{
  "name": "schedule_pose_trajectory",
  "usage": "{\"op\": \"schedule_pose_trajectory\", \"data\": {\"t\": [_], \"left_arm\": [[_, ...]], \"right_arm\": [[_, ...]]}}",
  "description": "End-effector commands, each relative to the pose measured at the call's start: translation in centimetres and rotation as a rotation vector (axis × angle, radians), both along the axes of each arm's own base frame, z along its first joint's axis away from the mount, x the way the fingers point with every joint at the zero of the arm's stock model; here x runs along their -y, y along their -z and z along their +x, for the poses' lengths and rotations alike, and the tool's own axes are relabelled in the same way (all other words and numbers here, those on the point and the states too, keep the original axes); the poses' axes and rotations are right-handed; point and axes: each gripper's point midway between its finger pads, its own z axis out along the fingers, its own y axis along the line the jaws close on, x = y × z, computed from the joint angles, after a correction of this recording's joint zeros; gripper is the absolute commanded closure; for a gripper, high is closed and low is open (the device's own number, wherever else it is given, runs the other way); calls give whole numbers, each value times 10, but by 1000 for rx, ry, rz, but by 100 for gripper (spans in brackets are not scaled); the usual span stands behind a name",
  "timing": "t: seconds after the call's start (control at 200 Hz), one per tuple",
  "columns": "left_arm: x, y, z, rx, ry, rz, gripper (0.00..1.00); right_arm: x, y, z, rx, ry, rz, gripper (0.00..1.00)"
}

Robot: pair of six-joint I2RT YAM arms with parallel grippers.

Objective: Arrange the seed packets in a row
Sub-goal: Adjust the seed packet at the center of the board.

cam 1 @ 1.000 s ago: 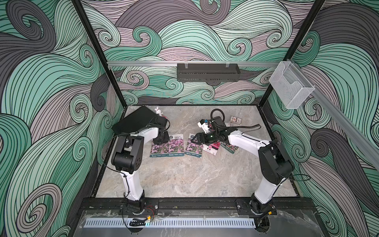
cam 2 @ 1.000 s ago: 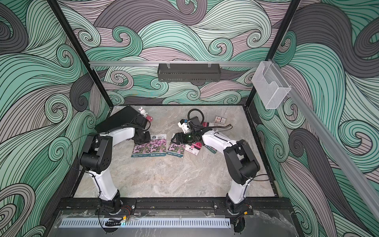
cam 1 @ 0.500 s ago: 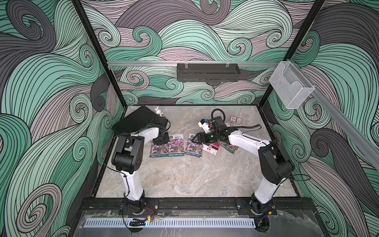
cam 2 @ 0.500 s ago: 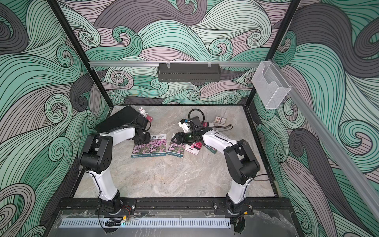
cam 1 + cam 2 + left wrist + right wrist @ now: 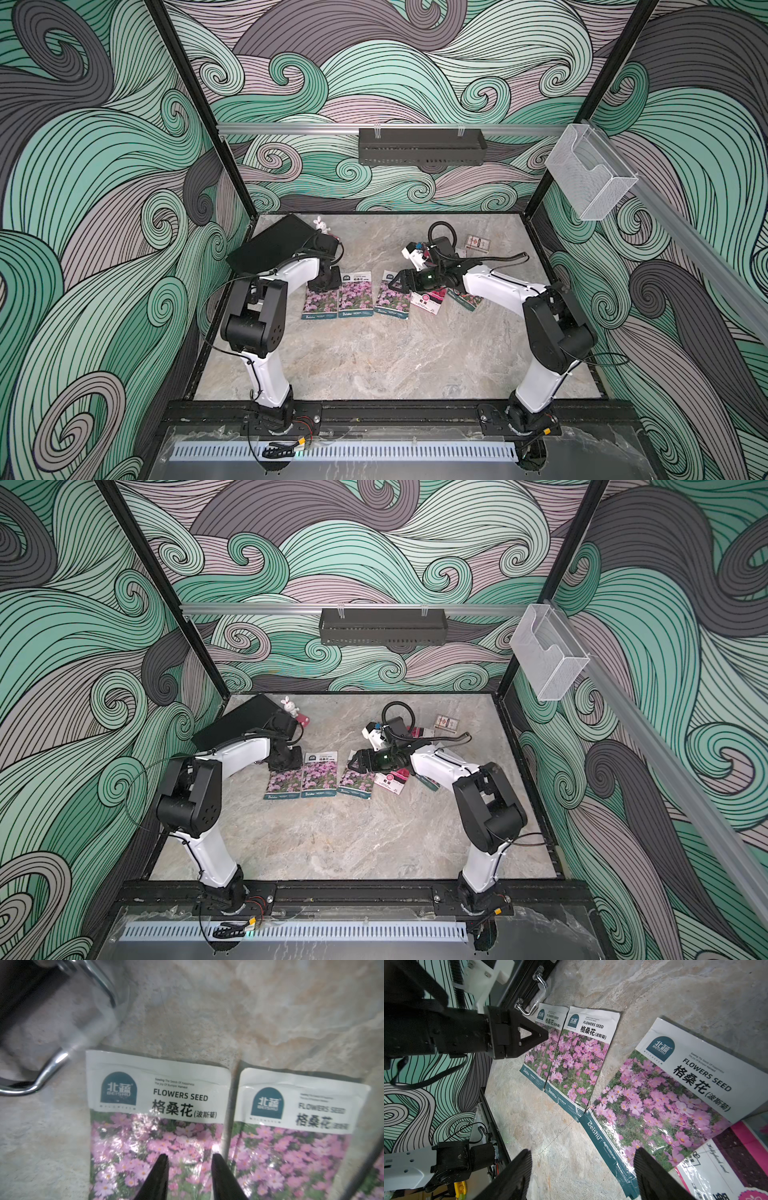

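Three purple-pink seed packets lie side by side on the table. The third is slightly tilted and overlaps a magenta-bloom packet. Another packet shows partly from under the right arm. My left gripper points down over the leftmost packet, fingers a little apart with nothing between them. My right gripper hovers low by the third packet, open wide and empty. In both top views it sits over that packet's top end.
A large black case lies at the back left behind the left arm, its metal handle close to the leftmost packet. A toy rabbit stands by it. A red-and-white card box lies at the back right.
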Motion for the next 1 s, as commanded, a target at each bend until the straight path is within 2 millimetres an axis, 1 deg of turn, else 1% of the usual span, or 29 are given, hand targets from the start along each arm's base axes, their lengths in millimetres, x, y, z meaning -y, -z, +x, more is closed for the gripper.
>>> {"op": "schedule_pose_trajectory", "data": {"t": [0.0,0.1,0.165,0.215,0.4,0.49,0.565,0.63,0.74,0.881,0.996], "left_arm": [[11,-52,12,106,25,-48,62],[24,-72,17,151,59,-105,61],[33,-76,18,163,68,-146,61],[39,-74,18,160,74,-165,61],[60,-57,18,142,95,-201,62],[70,-49,18,134,108,-210,62],[79,-44,21,136,122,-219,62],[86,-37,24,128,130,-219,62],[87,-19,26,89,114,-212,62],[85,1,19,52,100,-204,63],[86,10,13,39,103,-198,63]], "right_arm": [[1,-7,2,12,6,18,21],[0,-11,3,14,8,22,21],[0,-8,6,3,16,12,21],[1,-3,8,-13,26,-4,22],[8,25,13,-84,69,-109,24],[13,34,14,-94,85,-154,24],[17,38,16,-87,103,-178,24],[19,39,17,-87,115,-185,24],[27,39,17,-92,140,-192,24],[36,34,15,-82,151,-188,24],[40,30,15,-76,158,-182,24]]}}
